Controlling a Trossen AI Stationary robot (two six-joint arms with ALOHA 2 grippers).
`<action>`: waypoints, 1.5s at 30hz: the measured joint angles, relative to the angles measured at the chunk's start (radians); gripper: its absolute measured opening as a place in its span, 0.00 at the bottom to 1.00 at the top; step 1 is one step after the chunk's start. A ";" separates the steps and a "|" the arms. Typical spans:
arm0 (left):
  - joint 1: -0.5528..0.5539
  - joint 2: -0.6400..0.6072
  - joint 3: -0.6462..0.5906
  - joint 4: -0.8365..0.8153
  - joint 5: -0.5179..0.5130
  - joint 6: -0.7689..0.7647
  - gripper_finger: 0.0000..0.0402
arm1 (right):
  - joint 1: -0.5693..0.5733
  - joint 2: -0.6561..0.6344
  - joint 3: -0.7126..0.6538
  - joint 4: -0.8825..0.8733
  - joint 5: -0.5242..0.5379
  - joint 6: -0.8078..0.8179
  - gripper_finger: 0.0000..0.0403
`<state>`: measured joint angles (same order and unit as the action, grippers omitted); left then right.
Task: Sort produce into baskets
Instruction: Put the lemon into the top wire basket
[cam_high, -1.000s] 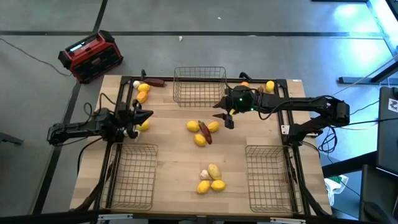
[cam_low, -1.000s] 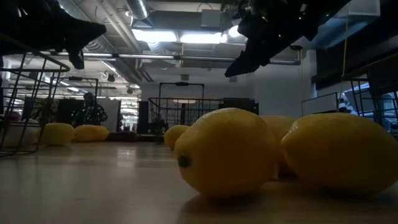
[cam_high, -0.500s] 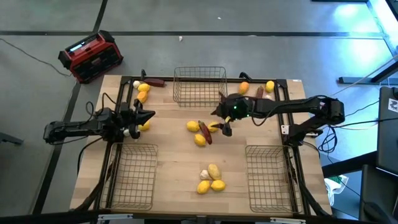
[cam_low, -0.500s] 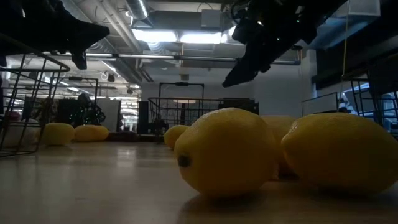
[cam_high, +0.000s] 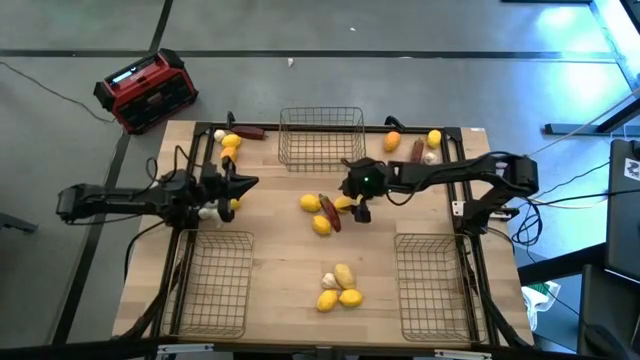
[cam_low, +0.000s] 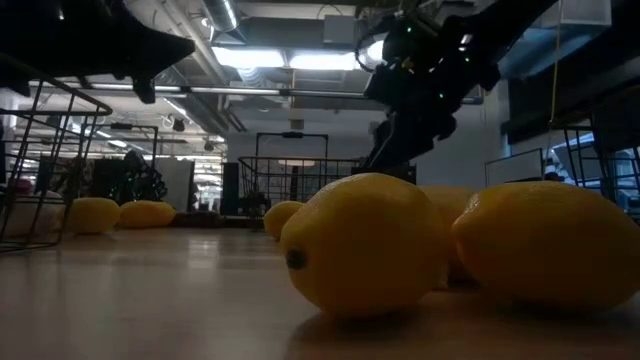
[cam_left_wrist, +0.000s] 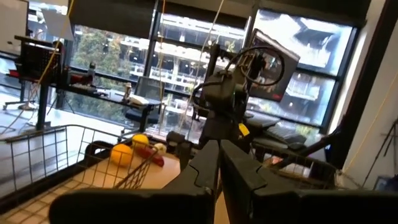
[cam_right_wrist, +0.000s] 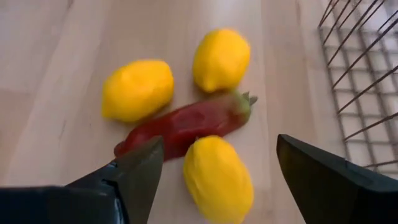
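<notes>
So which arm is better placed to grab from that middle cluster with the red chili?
Right. The right gripper hangs open just over the red chili and its lemons, while the left gripper sits shut at the table's left edge.
</notes>
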<state>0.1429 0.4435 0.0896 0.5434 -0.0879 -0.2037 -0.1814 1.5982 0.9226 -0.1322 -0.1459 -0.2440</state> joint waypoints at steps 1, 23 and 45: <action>0.000 0.023 0.010 0.000 0.000 0.002 0.03 | 0.000 0.007 0.000 -0.004 0.000 0.000 0.77; -0.080 0.352 0.025 0.208 0.000 0.003 0.03 | -0.002 0.153 -0.001 0.004 0.023 -0.050 0.55; -0.080 0.354 0.025 0.201 -0.003 0.002 0.03 | -0.003 0.025 0.174 -0.194 0.164 -0.023 0.41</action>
<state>0.0631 0.7979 0.1150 0.7444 -0.0910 -0.2016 -0.1839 1.6232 1.0962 -0.3262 0.0176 -0.2668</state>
